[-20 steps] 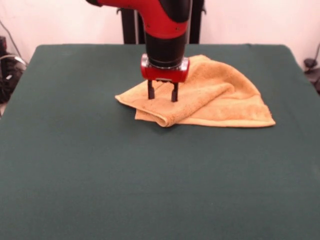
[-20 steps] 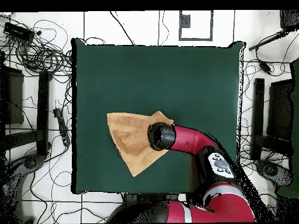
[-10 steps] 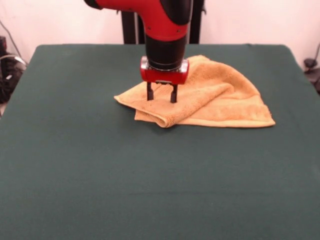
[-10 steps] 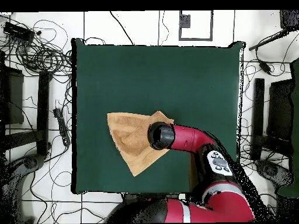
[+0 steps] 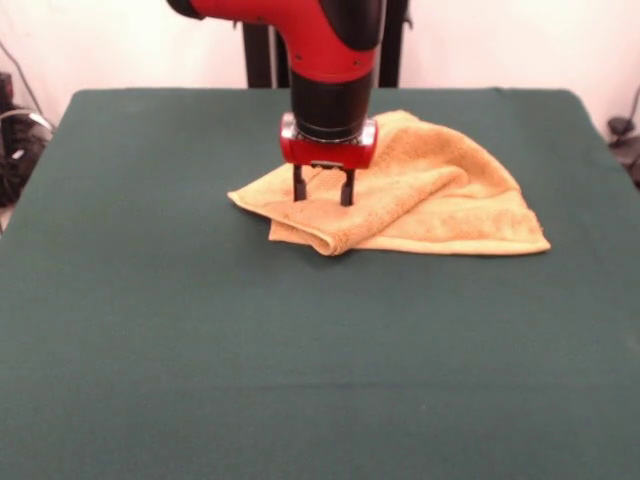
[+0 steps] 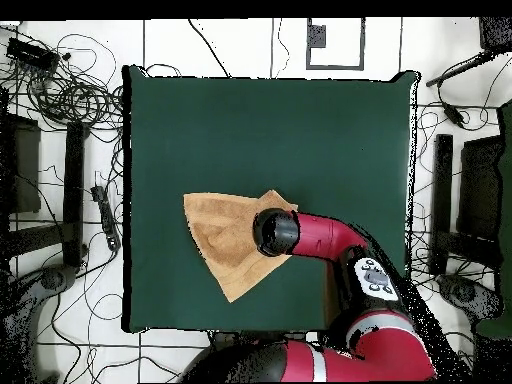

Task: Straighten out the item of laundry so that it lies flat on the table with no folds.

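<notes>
Yellow-orange towel [image 5: 420, 195] lies folded on green worktop [image 5: 200, 350]. Claw [image 5: 321, 192] directly above its left folded flap, prongs apart, tips touching the cloth, nothing clamped.

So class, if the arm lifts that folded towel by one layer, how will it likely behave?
The towel will probably hang limp, since it already drapes in soft folds. Its looped pile likely grips rather than slips. The open fingers would likely lift only the top layer.

The arm [image 5: 325, 45] has a glossy red shell, a black cylindrical wrist, a red collar, and a gripper [image 5: 321, 187] with two thin dark fingers [image 5: 299, 183].
</notes>
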Controlling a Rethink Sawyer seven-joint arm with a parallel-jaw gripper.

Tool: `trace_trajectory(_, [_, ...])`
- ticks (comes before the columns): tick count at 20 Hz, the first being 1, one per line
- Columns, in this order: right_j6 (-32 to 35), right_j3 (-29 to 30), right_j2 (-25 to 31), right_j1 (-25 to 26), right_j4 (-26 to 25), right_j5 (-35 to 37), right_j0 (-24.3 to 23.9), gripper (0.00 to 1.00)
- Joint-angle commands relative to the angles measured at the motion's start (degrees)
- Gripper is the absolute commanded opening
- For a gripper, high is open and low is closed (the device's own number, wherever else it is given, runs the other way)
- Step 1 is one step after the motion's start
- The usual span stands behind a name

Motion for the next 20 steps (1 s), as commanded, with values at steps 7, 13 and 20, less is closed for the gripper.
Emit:
trace_trajectory(7, [0.14, -6.59, 5.49, 5.05, -2.94, -0.06, 0.54, 1.00])
trace_trajectory(13, [-0.41, -6.70, 5.79, 4.97, -3.19, 0.41, 0.14, 1.00])
trace_trajectory(20, [-0.49, -7.03, 5.75, 5.12, -3.44, 0.63, -0.34, 1.00])
